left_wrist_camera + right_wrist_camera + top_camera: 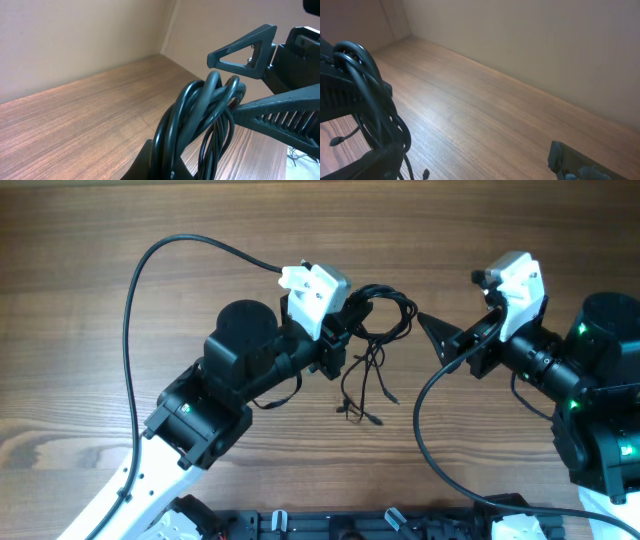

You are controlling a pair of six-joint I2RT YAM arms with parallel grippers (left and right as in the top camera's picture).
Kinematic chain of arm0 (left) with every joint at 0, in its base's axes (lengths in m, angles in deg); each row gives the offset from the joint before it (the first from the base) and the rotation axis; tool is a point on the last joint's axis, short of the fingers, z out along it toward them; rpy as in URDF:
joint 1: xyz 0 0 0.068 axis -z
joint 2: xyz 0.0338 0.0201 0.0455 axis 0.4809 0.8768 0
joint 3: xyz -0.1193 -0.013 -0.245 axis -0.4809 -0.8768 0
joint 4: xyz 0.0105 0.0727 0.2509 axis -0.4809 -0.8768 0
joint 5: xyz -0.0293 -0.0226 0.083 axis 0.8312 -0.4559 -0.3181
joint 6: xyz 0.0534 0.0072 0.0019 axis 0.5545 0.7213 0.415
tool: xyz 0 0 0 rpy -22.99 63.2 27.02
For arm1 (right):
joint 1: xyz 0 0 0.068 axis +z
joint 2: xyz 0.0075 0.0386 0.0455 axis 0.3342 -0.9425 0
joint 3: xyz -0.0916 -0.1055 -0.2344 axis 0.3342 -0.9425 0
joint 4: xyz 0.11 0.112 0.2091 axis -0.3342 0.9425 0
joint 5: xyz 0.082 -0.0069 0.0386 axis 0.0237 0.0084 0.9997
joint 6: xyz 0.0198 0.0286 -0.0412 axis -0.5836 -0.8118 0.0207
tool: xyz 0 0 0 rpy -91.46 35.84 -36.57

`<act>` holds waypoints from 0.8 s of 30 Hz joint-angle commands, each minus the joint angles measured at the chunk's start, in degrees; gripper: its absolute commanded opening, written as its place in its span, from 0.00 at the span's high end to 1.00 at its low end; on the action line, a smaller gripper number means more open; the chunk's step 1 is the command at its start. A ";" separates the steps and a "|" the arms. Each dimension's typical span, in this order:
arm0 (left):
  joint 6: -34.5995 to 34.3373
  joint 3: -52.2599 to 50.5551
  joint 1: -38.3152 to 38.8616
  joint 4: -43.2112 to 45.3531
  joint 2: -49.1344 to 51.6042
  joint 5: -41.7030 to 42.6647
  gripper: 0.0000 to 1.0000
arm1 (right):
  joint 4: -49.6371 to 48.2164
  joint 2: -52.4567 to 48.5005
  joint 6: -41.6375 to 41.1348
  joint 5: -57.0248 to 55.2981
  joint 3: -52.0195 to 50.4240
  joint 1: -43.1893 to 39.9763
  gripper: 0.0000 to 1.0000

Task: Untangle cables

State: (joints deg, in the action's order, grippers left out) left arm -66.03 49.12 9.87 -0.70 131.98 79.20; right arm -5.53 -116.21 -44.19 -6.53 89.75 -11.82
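Note:
The cables [388, 315] are a bundle of thin black cords looped at the table's centre, raised off the wood. My left gripper [346, 338] is shut on the bundle's left side. Loose ends with small plugs [373, 418] hang down to the table below it. In the left wrist view the loops [210, 110] rise from between my fingers [147, 162]. My right gripper [432, 338] is open, its tips just right of the loops, with nothing between them. Both its fingers [245, 52] show behind the bundle. In the right wrist view the cables [372, 100] fill the left edge.
The thick black cable [135, 300] fixed to the left arm arcs over the left of the wooden table [200, 220]. A beige wall [530, 45] runs along the table's far edge. The arm bases [330, 525] stand at the near edge.

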 commanded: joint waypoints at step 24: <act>4.66 0.52 -0.22 4.52 -0.85 24.09 0.96 | -0.81 0.48 8.39 19.56 0.24 -0.07 0.04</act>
State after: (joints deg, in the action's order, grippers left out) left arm -62.82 49.12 9.58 3.19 131.98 99.52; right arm -6.03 -116.21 -41.59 0.05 89.75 -12.01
